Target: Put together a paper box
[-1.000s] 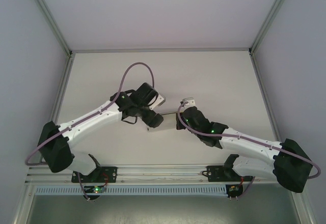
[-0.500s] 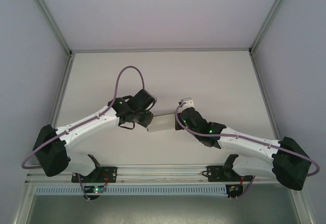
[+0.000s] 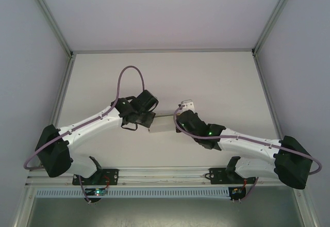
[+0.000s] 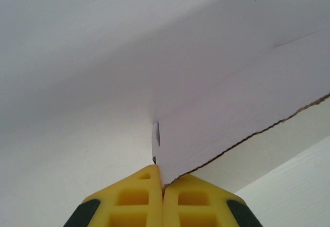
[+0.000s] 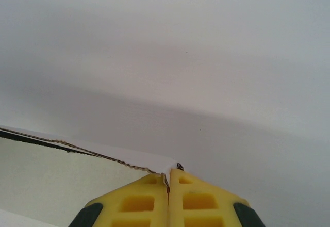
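White paper box (image 3: 162, 124) sits between left end effector (image 4: 163, 181) and right end effector (image 5: 168, 178), both pinching it.

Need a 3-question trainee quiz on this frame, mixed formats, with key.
1. True or false: the left pincer is shut on the paper box.
2. Where is the box? A) between the two pincers; B) lying alone at the table's far edge; C) beside the right arm's base.
3. Fill in: the right pincer pinches the box at its ____ (edge or middle).
Key: 1 true; 2 A; 3 edge.
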You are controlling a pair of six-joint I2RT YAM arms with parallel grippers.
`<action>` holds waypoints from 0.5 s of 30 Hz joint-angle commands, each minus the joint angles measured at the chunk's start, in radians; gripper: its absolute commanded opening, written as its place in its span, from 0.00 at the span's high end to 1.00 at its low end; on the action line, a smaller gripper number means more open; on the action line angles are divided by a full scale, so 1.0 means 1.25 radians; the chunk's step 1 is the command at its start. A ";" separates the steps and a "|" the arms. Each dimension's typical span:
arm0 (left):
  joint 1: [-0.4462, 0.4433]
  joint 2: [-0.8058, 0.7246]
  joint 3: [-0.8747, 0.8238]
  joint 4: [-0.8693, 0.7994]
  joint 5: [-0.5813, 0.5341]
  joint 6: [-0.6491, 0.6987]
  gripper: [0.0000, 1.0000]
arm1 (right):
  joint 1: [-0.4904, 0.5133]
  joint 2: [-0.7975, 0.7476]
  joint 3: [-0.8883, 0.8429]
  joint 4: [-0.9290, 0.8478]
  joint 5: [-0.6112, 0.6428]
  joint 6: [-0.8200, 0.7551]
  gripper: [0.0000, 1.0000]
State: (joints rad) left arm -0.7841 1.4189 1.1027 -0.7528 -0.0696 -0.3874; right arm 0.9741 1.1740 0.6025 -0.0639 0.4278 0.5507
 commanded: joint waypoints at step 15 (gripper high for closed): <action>0.028 0.022 0.043 0.020 0.190 -0.289 1.00 | 0.096 0.054 -0.019 -0.090 0.047 0.054 1.00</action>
State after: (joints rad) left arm -0.7547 1.4502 1.1507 -0.7986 0.0322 -0.6598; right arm 1.0634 1.2026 0.6132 -0.1028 0.5816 0.6044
